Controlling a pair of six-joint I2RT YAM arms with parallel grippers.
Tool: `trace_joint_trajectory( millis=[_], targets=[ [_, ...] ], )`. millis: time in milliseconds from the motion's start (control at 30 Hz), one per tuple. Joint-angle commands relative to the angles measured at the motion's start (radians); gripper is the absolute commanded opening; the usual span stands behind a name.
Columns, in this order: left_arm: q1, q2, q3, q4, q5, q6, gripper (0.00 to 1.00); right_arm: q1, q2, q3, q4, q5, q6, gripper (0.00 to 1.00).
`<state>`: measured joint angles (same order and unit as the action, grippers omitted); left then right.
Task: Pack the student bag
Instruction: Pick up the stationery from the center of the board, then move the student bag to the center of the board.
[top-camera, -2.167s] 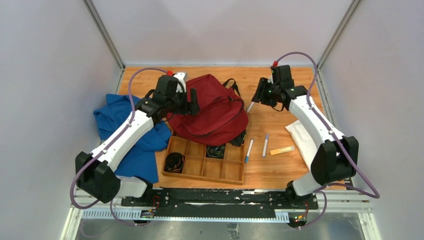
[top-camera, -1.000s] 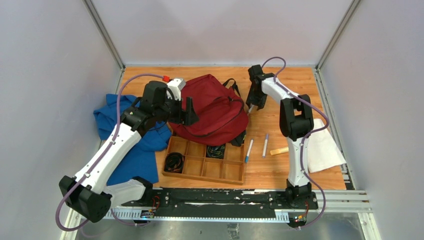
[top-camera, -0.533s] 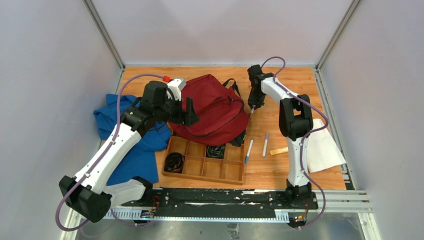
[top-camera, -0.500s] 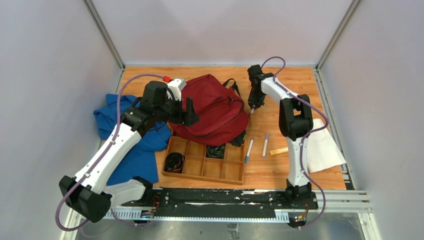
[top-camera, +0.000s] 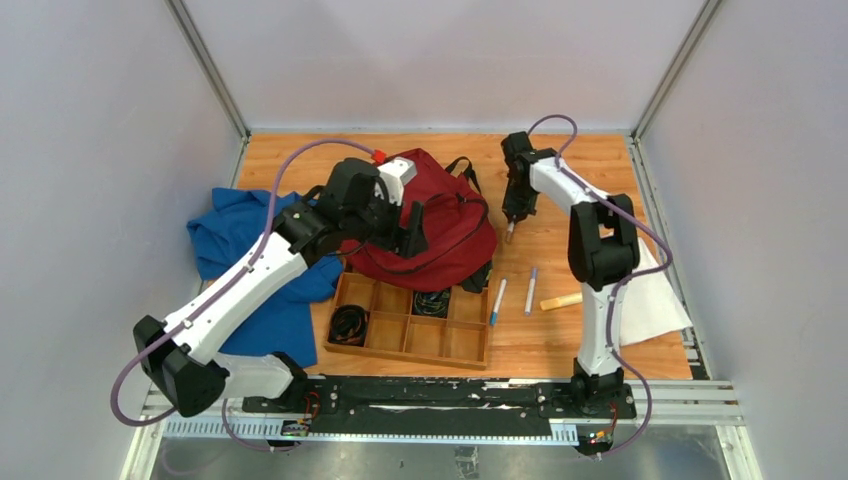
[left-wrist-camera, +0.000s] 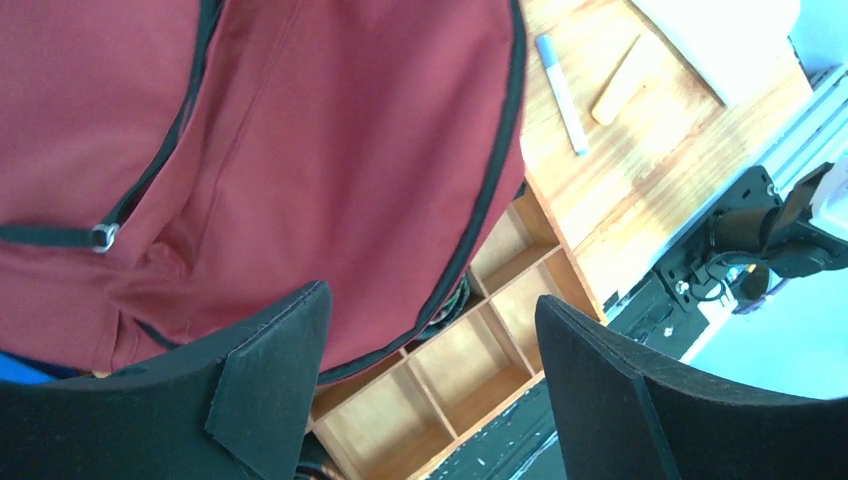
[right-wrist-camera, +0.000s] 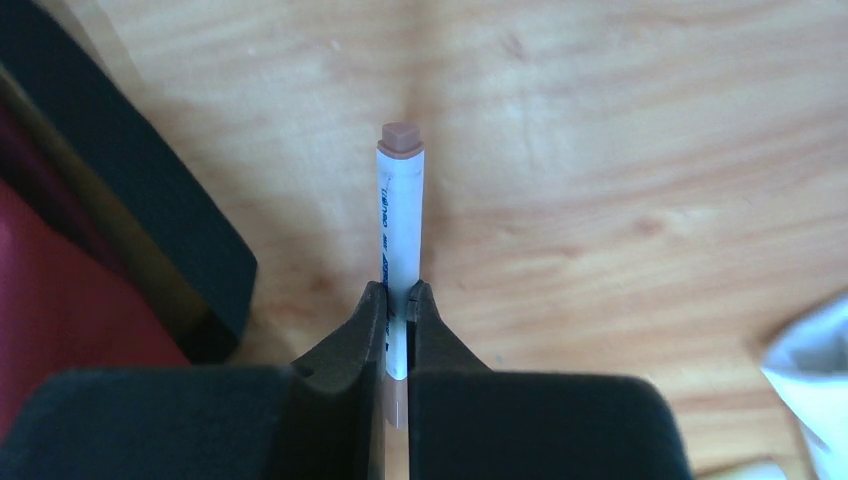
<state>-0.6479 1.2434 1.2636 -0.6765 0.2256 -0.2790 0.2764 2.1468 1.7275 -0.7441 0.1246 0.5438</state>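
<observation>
the wooden table (top-camera: 585, 165) fills the middle of the top view. the student bag (top-camera: 455, 235), dark red with black zippers and straps, lies just left of centre, its lower edge overlapping the far rim of the wooden tray (top-camera: 465, 340). a blue cloth (top-camera: 225, 240) is bunched at the left, touching the bag's left side. the tray sits below the bag at lower centre, with dark coiled cords (top-camera: 348, 322) in two of its compartments. a white cloth (top-camera: 655, 300) lies at the right edge, partly behind the right arm.

the left gripper (left-wrist-camera: 430, 310) hangs over the bag's red front panel, its fingers spread wide with nothing between them. the right gripper (right-wrist-camera: 398, 300) points down at the table just right of the bag's upper right corner, its fingers pressed together on a white pen (right-wrist-camera: 400, 200) with a brownish end; whether the pen touches the wood i cannot tell.

right of the tray lie a blue-tipped marker (top-camera: 497, 301), a second pen (top-camera: 531, 290) and a tan stick (top-camera: 562, 301), side by side and apart.
</observation>
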Motion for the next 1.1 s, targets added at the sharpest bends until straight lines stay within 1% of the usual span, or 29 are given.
trace_joint_trajectory(
  millis=[0, 133, 200, 333, 400, 467, 500, 600, 633, 667, 733, 767, 800, 867, 967, 1067],
  targets=[
    [-0.083, 0.056, 0.091, 0.005, -0.073, 0.05, 0.82, -0.056, -0.197, -0.118, -0.005, -0.017, -0.071, 0.0],
    [-0.148, 0.151, 0.15, 0.005, -0.114, 0.06, 0.83, -0.11, -0.325, -0.281, 0.041, -0.08, -0.13, 0.0],
    [-0.172, 0.202, 0.177, 0.006, -0.139, 0.063, 0.83, -0.123, -0.38, -0.352, 0.044, -0.084, -0.157, 0.0],
    [-0.198, 0.289, 0.225, 0.005, -0.172, 0.081, 0.83, -0.142, -0.487, -0.487, 0.046, -0.085, -0.188, 0.0],
    [-0.206, 0.339, 0.249, -0.001, -0.217, 0.095, 0.83, -0.153, -0.536, -0.552, 0.05, -0.103, -0.189, 0.0],
    [-0.222, 0.386, 0.283, -0.023, -0.224, 0.117, 0.83, -0.166, -0.577, -0.596, 0.051, -0.109, -0.188, 0.0],
    [-0.227, 0.409, 0.297, -0.027, -0.224, 0.122, 0.82, -0.172, -0.597, -0.613, 0.053, -0.146, -0.186, 0.0],
    [-0.24, 0.469, 0.327, -0.028, -0.218, 0.128, 0.78, -0.181, -0.643, -0.646, 0.054, -0.168, -0.183, 0.0],
    [-0.243, 0.487, 0.339, -0.031, -0.216, 0.13, 0.74, -0.183, -0.655, -0.652, 0.052, -0.169, -0.181, 0.0],
    [-0.243, 0.505, 0.359, -0.037, -0.218, 0.129, 0.66, -0.187, -0.672, -0.656, 0.05, -0.172, -0.179, 0.0],
    [-0.243, 0.541, 0.407, -0.058, -0.224, 0.133, 0.3, -0.193, -0.695, -0.66, 0.045, -0.18, -0.175, 0.0],
    [-0.243, 0.558, 0.436, -0.073, -0.224, 0.135, 0.07, -0.196, -0.707, -0.661, 0.045, -0.187, -0.175, 0.0],
    [-0.243, 0.575, 0.47, -0.084, -0.224, 0.14, 0.0, -0.197, -0.718, -0.662, 0.042, -0.193, -0.174, 0.0],
    [-0.243, 0.609, 0.545, -0.105, -0.221, 0.16, 0.0, -0.198, -0.743, -0.661, 0.034, -0.199, -0.175, 0.0],
    [-0.236, 0.66, 0.698, -0.14, -0.223, 0.169, 0.0, -0.202, -0.783, -0.663, 0.017, -0.2, -0.181, 0.0],
    [-0.207, 0.717, 0.861, -0.143, -0.172, 0.133, 0.0, -0.207, -0.835, -0.68, 0.01, -0.206, -0.175, 0.0]
  ],
)
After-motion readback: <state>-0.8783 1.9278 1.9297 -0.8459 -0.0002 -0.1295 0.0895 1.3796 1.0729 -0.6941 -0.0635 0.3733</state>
